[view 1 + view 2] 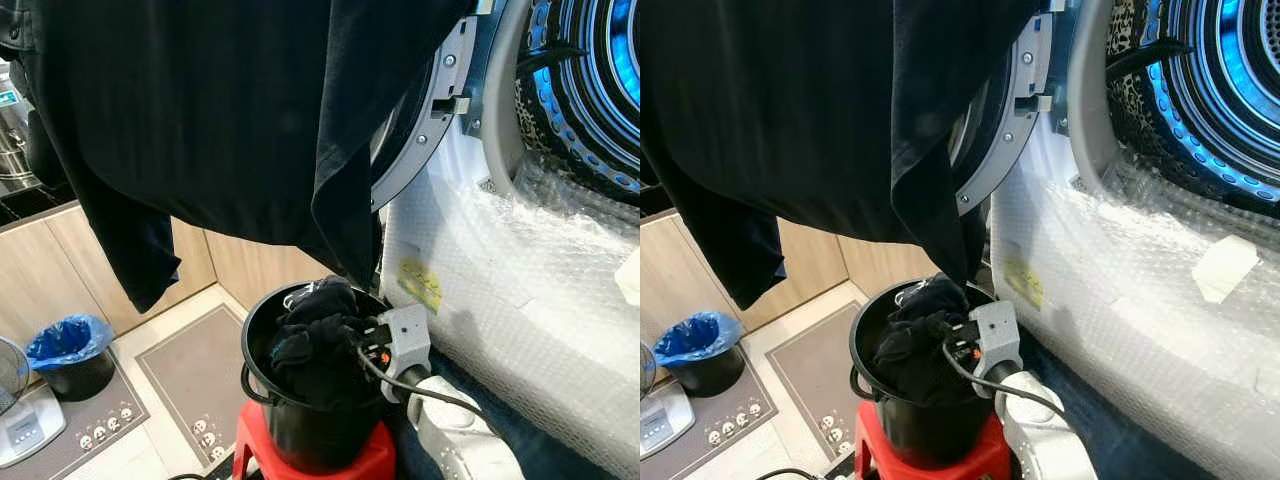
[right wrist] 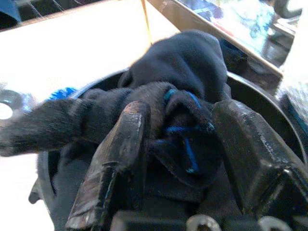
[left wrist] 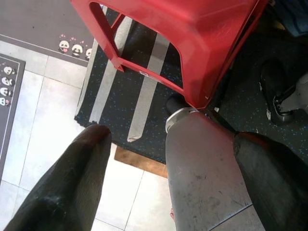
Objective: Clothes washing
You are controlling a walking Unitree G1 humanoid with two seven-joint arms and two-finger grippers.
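Note:
A large black garment [image 1: 220, 120] hangs across the top of the eye views, draped down from the open washer door [image 1: 425, 130]. Below it a black bucket [image 1: 252, 335] stands on a red stool [image 1: 300, 458] and holds a pile of dark clothes [image 1: 305, 365]. My right gripper [image 2: 180, 115] reaches into the bucket, its fingers [image 2: 120, 144] open around a dark piece with blue stitching [image 2: 187, 139]. The left gripper [image 3: 173, 134] hangs low beside the stool [image 3: 192, 48], open, with nothing held. The washer drum [image 1: 590, 80] glows blue at the upper right.
Bubble wrap [image 1: 520, 300] covers the washer's front. A small bin with a blue bag [image 1: 70, 350], grey panda mats [image 1: 190, 380] and a scale [image 1: 25, 425] lie on the tiled floor to the left. Wooden cabinets [image 1: 60, 270] stand behind. A silver cylinder [image 3: 202, 178] stands between the left fingers.

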